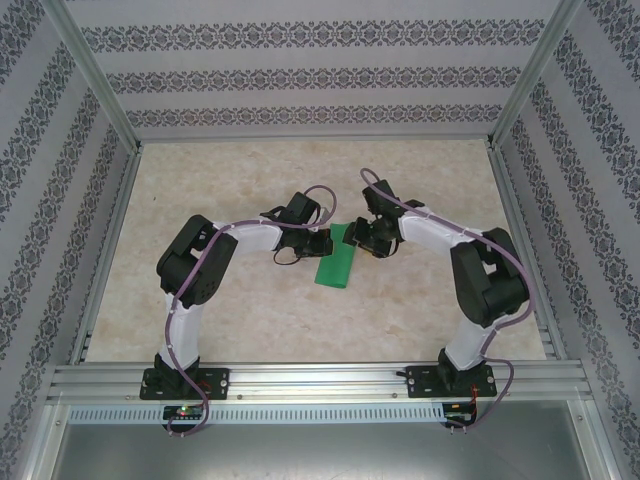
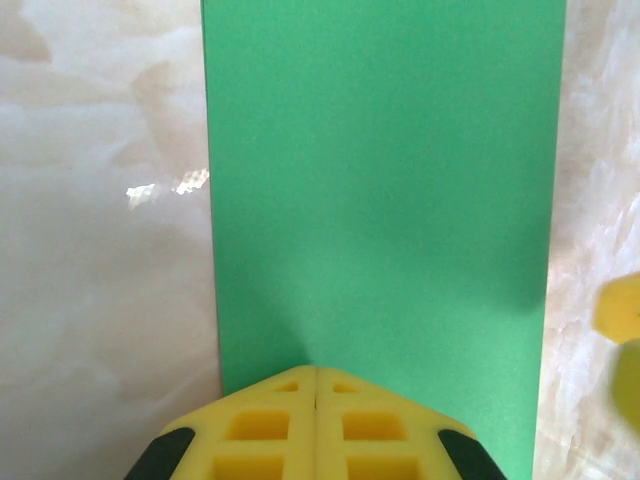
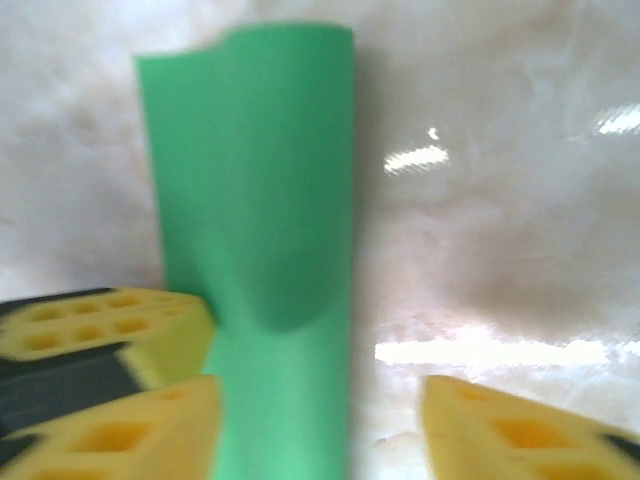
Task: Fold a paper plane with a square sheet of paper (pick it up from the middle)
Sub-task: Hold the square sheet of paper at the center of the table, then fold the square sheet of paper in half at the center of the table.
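The square sheet of paper (image 1: 338,263) is bright green and lies folded into a long rectangle on the table between the two arms. My left gripper (image 1: 322,243) is shut, and its yellow fingertips (image 2: 316,372) rest together on the left side of the paper (image 2: 380,180). My right gripper (image 1: 358,237) stands open at the paper's far end. In the right wrist view the green strip (image 3: 260,200) runs up between the jaws, close to the left finger (image 3: 150,430), and its far end curls up slightly. The left gripper's fingers (image 3: 100,325) show at the left of that view.
The tabletop (image 1: 250,300) is pale marble-patterned, framed by aluminium rails (image 1: 320,378) at the front and patterned walls on three sides. One yellow finger of the right gripper (image 2: 620,305) shows at the right edge of the left wrist view.
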Controlling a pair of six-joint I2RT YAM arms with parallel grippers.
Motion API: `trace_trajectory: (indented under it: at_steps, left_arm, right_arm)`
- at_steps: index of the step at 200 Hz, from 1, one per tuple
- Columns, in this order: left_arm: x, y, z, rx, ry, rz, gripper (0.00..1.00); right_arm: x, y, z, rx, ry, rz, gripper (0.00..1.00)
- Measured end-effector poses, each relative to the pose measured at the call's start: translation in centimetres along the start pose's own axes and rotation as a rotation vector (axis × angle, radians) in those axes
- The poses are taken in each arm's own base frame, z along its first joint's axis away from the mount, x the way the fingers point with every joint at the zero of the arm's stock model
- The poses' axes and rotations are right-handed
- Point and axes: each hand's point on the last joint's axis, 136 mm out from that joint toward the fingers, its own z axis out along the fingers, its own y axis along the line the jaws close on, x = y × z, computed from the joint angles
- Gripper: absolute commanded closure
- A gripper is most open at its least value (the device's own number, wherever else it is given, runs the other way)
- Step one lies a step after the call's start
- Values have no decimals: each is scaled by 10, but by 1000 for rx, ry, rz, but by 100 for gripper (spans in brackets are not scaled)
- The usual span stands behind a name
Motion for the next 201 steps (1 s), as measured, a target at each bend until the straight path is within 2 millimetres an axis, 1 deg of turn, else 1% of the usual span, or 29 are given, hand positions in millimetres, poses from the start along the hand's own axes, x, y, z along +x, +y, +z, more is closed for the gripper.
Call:
trace_trajectory:
  at_steps: [19, 43, 52, 66, 85, 125, 152, 172, 201]
  left_arm:
    - [0, 0, 0, 0, 0, 0, 100]
    - [0, 0, 0, 0, 0, 1, 100]
    - [0, 0, 0, 0, 0, 1, 100]
    - [0, 0, 0, 0, 0, 3, 100]
    - [0, 0, 0, 0, 0, 5, 100]
    - [0, 0, 0, 0, 1, 8, 100]
    - [0, 0, 0, 0, 1, 11, 100]
    - [0, 0, 0, 1, 1, 11, 100]
    - [1, 0, 1, 3, 3, 11, 100]
  right_arm:
    - [-3, 16, -5, -91, -18, 4, 83]
    - [2, 35, 0, -168, -1, -16, 89]
    - [4, 41, 2, -188, 6, -21, 90]
    - [6, 43, 6, -203, 13, -25, 90]
    - [10, 38, 12, -203, 25, -19, 91]
    - [23, 16, 26, -178, 60, 13, 91]
    - [26, 4, 34, -165, 73, 29, 90]
    - [30, -8, 42, -150, 87, 45, 90]
    - [32, -9, 43, -184, 83, 34, 89]
